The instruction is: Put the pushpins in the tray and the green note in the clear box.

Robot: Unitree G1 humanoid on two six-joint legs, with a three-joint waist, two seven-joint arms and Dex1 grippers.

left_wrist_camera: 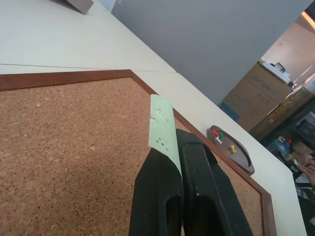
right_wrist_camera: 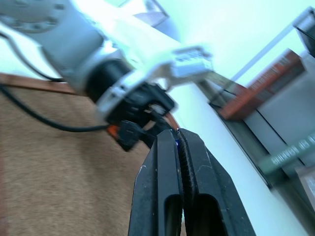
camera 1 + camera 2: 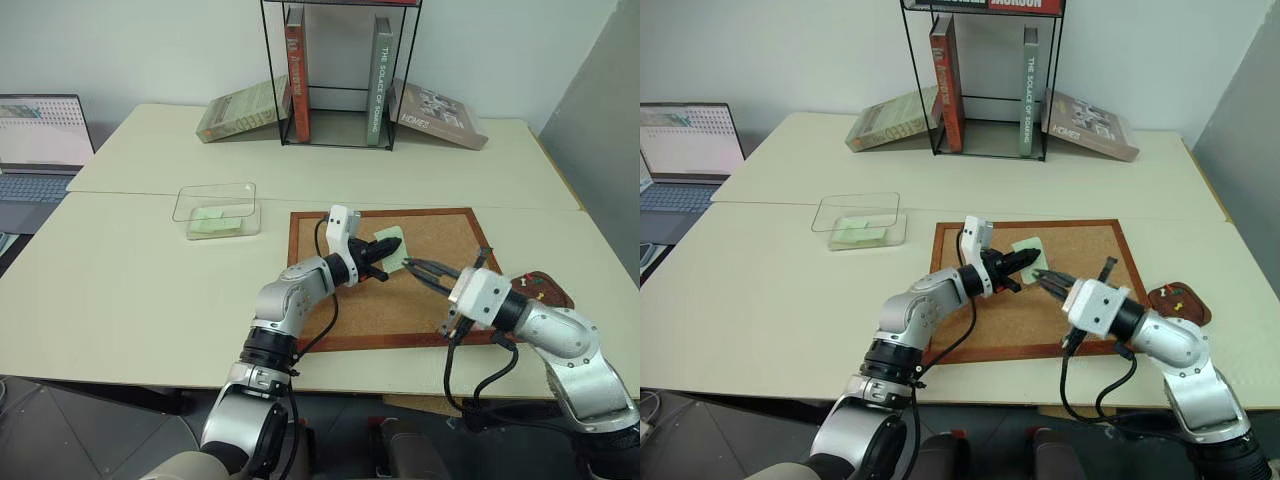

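The green note (image 1: 162, 123), a pale green slip with pin holes, is pinched at one edge by my left gripper (image 3: 385, 262), which is shut on it just above the cork board. My right gripper (image 3: 412, 266) is shut, its tips close to the left gripper's tips over the board, with nothing visible between them. The tray (image 3: 552, 292), a small dark reddish-brown dish, sits off the board's right edge behind my right arm. It holds pushpins (image 1: 219, 137) with red, green and yellow heads. The clear box (image 3: 217, 210) stands to the left of the board.
The wood-framed cork board (image 3: 450, 240) lies in front of me. A pale green slip (image 3: 212, 222) lies inside the clear box. A black wire rack (image 3: 340, 70) with books stands at the back, with books leaning on both sides. A laptop (image 3: 40, 140) is at far left.
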